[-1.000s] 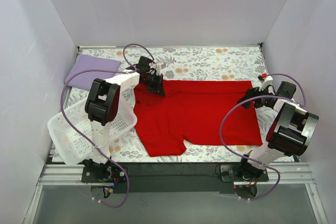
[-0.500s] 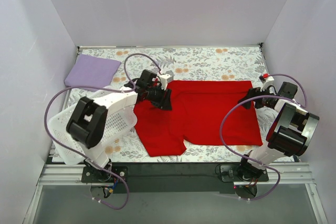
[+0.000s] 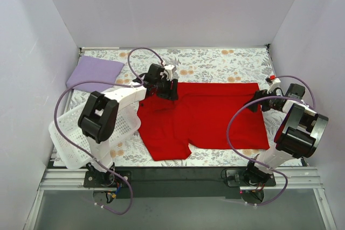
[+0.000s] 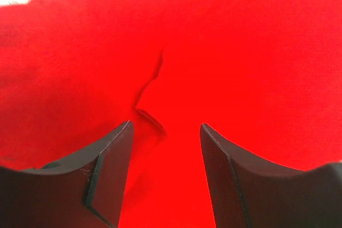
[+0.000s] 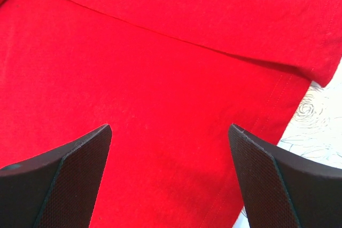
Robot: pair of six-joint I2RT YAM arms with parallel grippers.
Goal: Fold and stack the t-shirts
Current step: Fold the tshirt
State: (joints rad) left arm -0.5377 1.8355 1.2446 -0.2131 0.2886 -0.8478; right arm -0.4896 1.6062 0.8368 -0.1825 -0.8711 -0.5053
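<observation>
My left gripper (image 4: 165,126): jaws spread, nothing between them, above a small crease near the far left corner of the red shirt (image 3: 215,114). The shirt lies spread mid-tabletop. My right gripper (image 5: 170,132): jaws wide apart, empty, over the shirt's right edge. The lavender shirt (image 3: 94,72) lies folded at the far left corner.

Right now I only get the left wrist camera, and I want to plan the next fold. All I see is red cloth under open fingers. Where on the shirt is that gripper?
Observer: The left gripper hangs over the far edge of the red shirt, near its left end.
Operator: And the right arm?
Observer: The right gripper is open over the shirt's right edge, holding nothing.
Operator: Where is the other shirt?
Observer: The lavender shirt lies folded in the far left corner of the table, beyond the white basket.
</observation>
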